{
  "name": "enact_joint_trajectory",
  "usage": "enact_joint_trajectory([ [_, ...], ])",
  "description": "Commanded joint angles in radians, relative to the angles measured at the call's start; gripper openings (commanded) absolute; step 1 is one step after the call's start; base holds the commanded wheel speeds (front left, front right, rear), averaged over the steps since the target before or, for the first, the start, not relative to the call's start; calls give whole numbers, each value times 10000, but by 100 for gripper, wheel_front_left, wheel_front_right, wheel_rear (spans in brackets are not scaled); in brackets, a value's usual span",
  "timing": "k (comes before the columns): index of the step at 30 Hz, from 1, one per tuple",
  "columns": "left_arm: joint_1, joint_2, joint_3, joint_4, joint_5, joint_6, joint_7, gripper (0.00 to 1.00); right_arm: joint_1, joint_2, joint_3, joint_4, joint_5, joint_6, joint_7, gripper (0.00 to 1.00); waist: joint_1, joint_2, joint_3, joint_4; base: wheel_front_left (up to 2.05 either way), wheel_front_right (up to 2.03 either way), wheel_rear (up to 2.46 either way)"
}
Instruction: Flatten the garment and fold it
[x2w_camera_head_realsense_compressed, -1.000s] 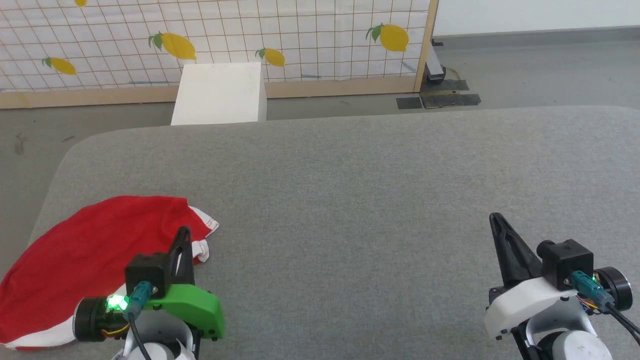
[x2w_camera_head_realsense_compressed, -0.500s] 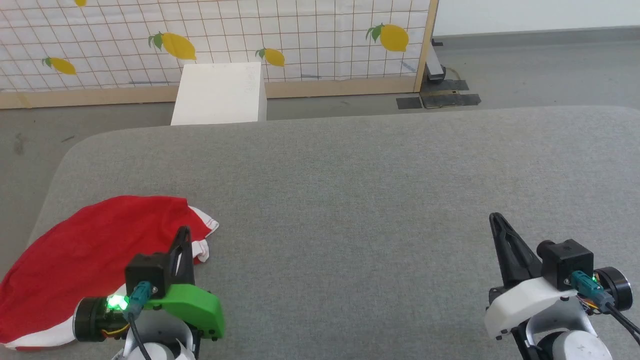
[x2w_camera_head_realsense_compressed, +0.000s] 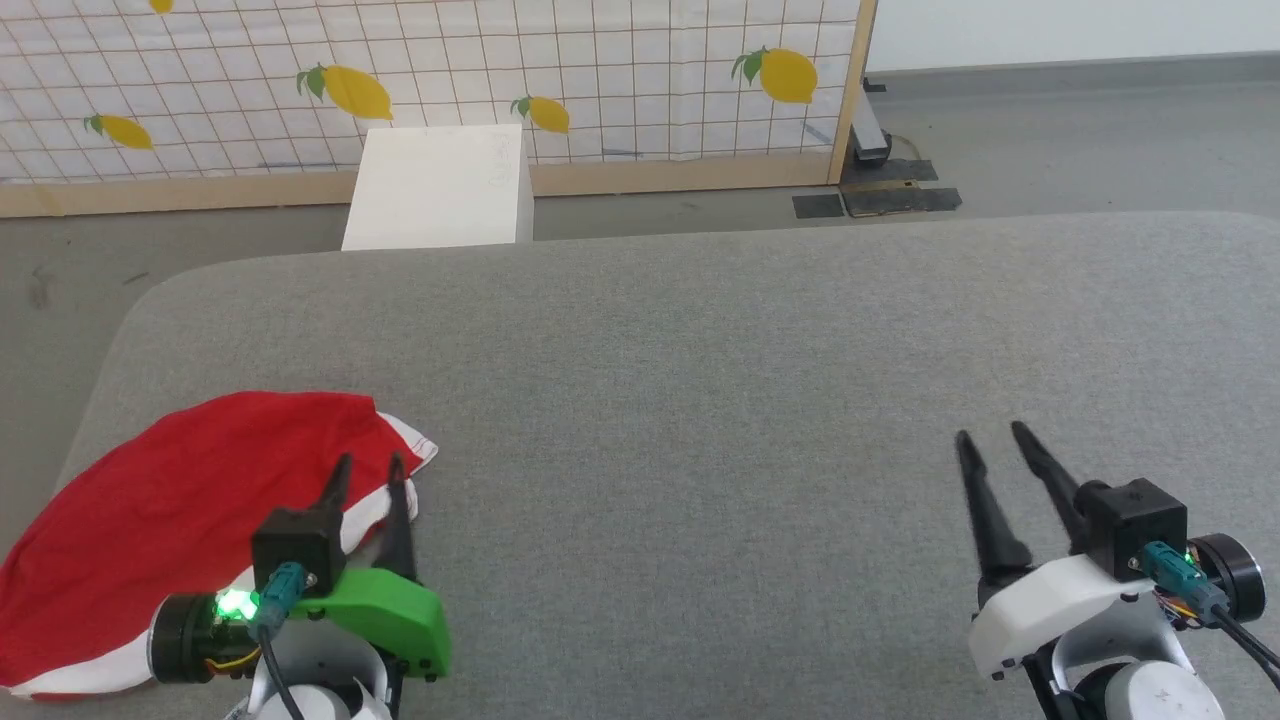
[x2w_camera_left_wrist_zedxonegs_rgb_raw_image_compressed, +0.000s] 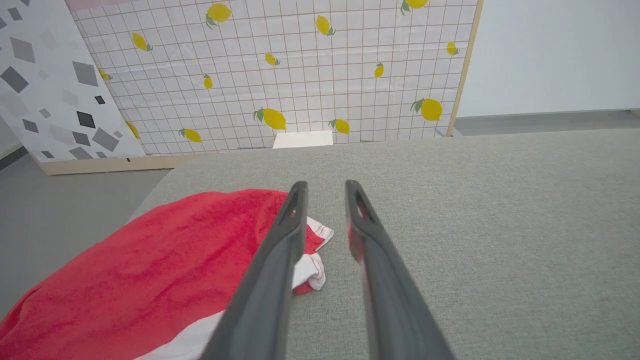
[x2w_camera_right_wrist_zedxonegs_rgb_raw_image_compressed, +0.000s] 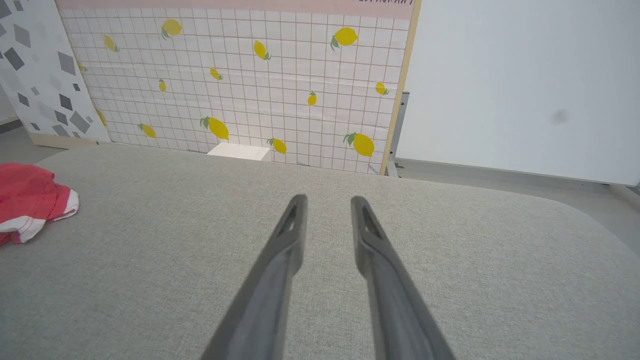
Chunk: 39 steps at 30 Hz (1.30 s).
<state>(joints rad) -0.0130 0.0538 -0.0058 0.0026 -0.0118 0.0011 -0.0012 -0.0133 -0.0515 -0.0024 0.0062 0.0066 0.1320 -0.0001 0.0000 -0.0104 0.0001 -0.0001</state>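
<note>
At the near left, the left gripper (x2w_camera_head_realsense_compressed: 370, 460) has its two dark fingers parted by a narrow gap, with nothing between them. In the left wrist view its left finger crosses the garment's white-trimmed corner and its right finger lies over bare grey cloth; whether it touches the fabric cannot be told. At the near right, the right gripper (x2w_camera_head_realsense_compressed: 990, 432) is parted by a similar narrow gap and is also empty, above the bare grey padded surface (x2w_camera_head_realsense_compressed: 700, 350).

The garment (x2w_camera_head_realsense_compressed: 170, 500) lies in a loose, rumpled red heap at the near left corner of that surface. A white stripe runs along its near edge and a small fold of white trim is at its right tip, well apart from the right gripper.

Beyond the far edge of the surface, a white box (x2w_camera_head_realsense_compressed: 440, 185) stands on the grey floor (x2w_camera_head_realsense_compressed: 1050, 130). Farthest off is a lemon-print screen (x2w_camera_head_realsense_compressed: 600, 70) with a wooden frame.
</note>
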Motion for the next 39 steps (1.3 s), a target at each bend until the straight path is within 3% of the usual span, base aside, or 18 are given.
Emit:
enact_joint_trajectory([
  [1, 1, 0, -8, 23, -35, -1, -30, 100, 7, 0, -8, 29, 57, 0, -31, 100, 0, 1, 1, 2, 0, 0, 0],
  [23, -80, -7, -59, 418, -511, 46, -482, 100, 37, 2, -204, 412, 634, -2, -485, 100, 0, 19, 66, 238, 0, 0, 0],
  [39, 21, -12, 24, 652, -836, 134, -856, 100, 39, 4, -92, 815, 995, -4, -859, 100, 0, 34, 92, 1387, 0, 0, 0],
])
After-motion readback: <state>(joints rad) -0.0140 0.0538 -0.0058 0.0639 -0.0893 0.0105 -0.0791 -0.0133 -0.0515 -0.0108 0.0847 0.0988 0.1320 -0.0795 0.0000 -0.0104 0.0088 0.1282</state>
